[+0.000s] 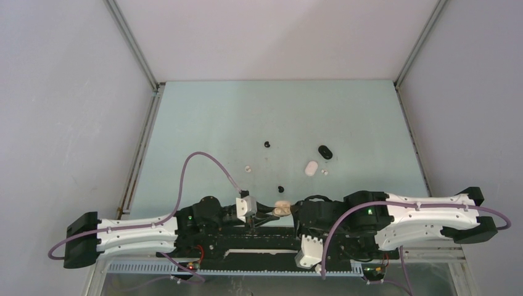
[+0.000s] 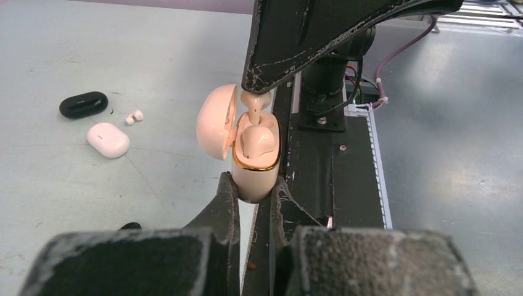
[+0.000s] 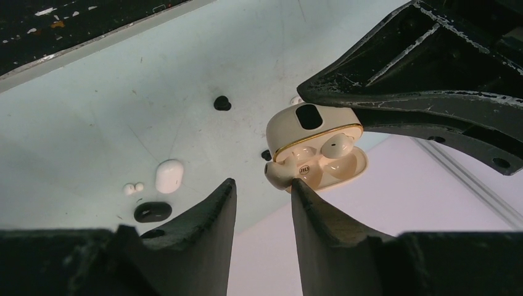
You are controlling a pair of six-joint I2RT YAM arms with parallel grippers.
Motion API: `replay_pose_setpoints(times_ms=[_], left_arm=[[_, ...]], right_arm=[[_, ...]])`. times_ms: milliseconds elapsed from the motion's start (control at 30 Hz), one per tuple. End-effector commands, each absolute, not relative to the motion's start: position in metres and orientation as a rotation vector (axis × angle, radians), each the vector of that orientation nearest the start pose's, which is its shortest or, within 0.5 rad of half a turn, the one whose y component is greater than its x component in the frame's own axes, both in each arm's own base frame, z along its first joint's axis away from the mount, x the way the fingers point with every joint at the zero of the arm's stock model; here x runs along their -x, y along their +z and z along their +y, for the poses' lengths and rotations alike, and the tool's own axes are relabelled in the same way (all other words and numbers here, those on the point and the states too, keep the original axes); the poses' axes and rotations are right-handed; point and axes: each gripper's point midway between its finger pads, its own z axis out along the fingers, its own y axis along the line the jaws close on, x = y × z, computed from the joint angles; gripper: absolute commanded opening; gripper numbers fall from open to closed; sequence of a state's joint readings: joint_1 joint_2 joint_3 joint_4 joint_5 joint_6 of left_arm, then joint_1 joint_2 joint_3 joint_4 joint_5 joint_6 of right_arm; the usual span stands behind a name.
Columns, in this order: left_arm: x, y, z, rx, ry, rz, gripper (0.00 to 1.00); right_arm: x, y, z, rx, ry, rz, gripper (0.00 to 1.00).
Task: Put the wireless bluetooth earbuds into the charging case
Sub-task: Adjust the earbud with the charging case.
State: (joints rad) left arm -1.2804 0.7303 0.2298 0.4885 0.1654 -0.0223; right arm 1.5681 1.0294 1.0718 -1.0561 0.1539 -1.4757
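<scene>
left hand [image 2: 254, 185] was clamped on the cream case [image 3: 308, 132], glossy plastic with a gold rim, lid [image 2: 216, 120] flipped open, up by the arm bases. one bud [image 2: 256, 143] sat snug in its well. second bud [image 2: 256, 98] stood stem-down, half in the far well, right at the right hand [image 3: 262, 185]'s tip. that hand was spread, pinching nothing. looked like a push down the stem was next.

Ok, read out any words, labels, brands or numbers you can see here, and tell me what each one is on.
Nothing here can be quoted with certainty.
Small dark printed mark on the cream earbud seated in the open cream case: too small and blurred to read.
White case and black case: no lettering visible.
</scene>
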Motion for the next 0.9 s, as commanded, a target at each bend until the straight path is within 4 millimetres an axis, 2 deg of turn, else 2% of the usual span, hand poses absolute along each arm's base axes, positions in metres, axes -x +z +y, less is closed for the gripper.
replay_pose_setpoints(times_ms=[0,200,667,867], left_arm=[[-0.0576,0.1972,-0.3118,-1.109,-1.155,1.226,0.0],[-0.0565,0.1964,-0.3128,-1.117,-1.158,1.224,0.0],[-0.055,0.1963,-0.3126,-1.123,-1.165,1.222,0.0],[-0.06,0.1957,-0.3123,-1.108,-1.14,1.23,0.0]], right_arm=[[-0.0671,0.2047,0.2589,2.539,-0.158,0.177,0.41],[-0.066,0.2048,0.264,2.526,-0.145,0.177,0.38],[-0.0649,0.2001,0.2659,2.542,-0.135,0.183,0.23],[-0.0642,0.2024,0.2631,2.529,-0.101,0.27,0.19]])
